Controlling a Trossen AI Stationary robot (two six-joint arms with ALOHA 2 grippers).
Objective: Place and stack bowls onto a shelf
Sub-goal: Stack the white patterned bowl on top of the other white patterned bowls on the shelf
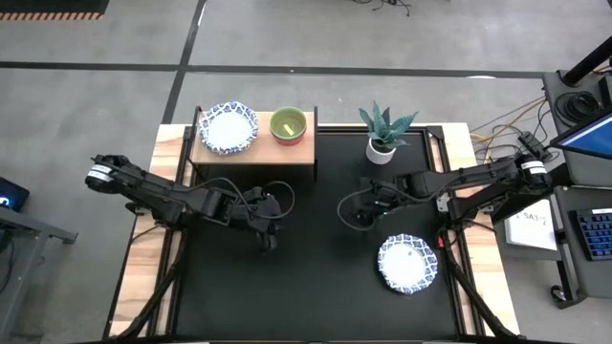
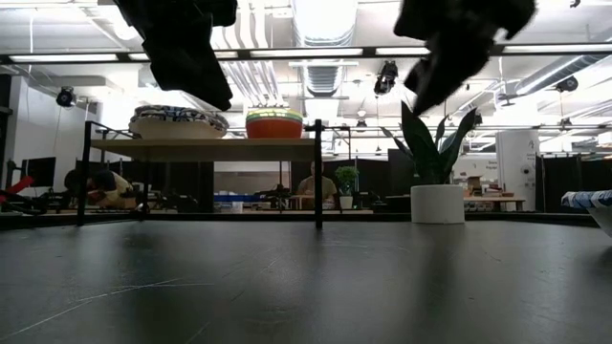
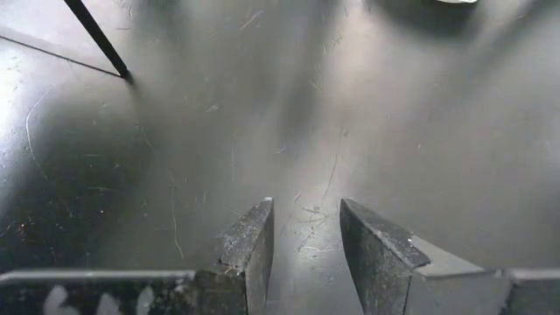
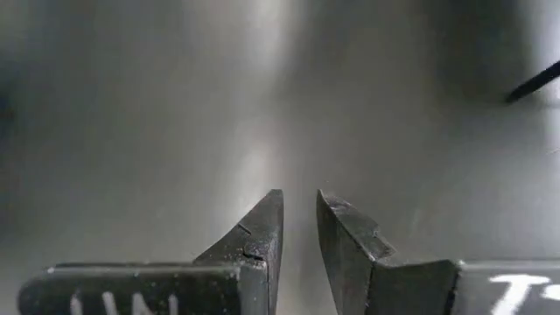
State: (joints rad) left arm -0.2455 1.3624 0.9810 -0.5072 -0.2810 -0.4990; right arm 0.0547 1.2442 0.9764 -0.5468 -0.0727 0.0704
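Both arms are reaching inward over the black table (image 1: 316, 296), each bent at the elbow. The left gripper (image 1: 271, 241) is hovering in front of the shelf (image 1: 253, 151), fingers (image 3: 254, 241) slightly parted and empty; the right gripper (image 1: 356, 218) — fingers (image 4: 262, 229) nearly together, holding nothing — is hanging well to the shelf's right. On the shelf are sitting a patterned bowl (image 1: 228, 128) and a yellow-green bowl (image 1: 288, 124); another patterned bowl (image 1: 409, 264) is lying far from the shelf, near the table's front right.

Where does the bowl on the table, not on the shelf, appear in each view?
High: bowl lower right, near the right arm.
Low: only its rim at the right edge.
Left wrist: only a bit of its edge at the top right.
Right wrist: not in it.
Shared landmark: plant.
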